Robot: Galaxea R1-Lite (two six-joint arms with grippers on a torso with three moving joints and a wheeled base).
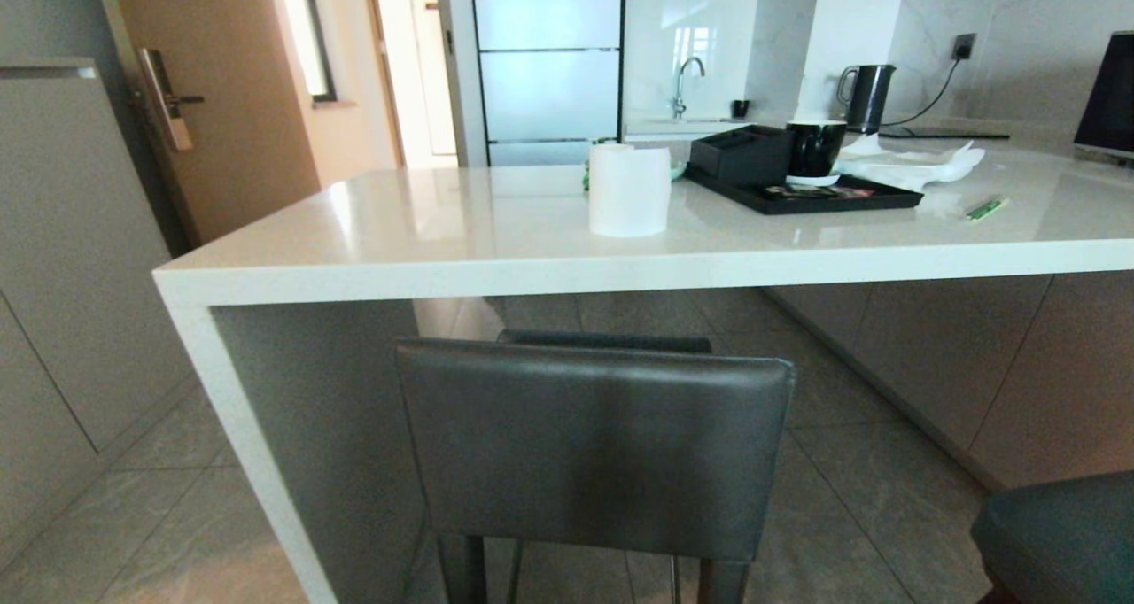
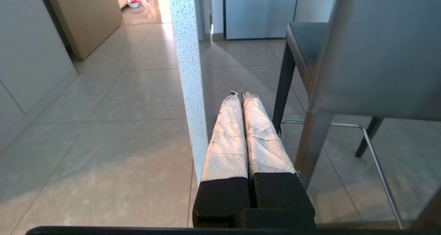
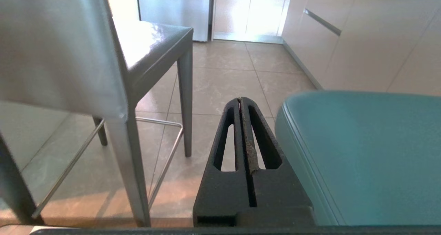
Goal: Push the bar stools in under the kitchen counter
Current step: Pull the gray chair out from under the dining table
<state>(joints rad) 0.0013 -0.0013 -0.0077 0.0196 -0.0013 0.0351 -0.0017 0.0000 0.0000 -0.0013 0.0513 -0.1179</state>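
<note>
Stools at the kitchen counter [image 1: 567, 263].
Grey stool [image 1: 594, 445] at 6 o'clock, seat under the slab; teal stool [image 1: 1059, 538] at 4 o'clock, outside it.

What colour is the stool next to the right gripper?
Teal. The stool shows best in the right wrist view, close beside the right gripper.

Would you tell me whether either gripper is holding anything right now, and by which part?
Nothing is held. The left gripper and right gripper are both shut on nothing, low beside the grey stool.
</note>
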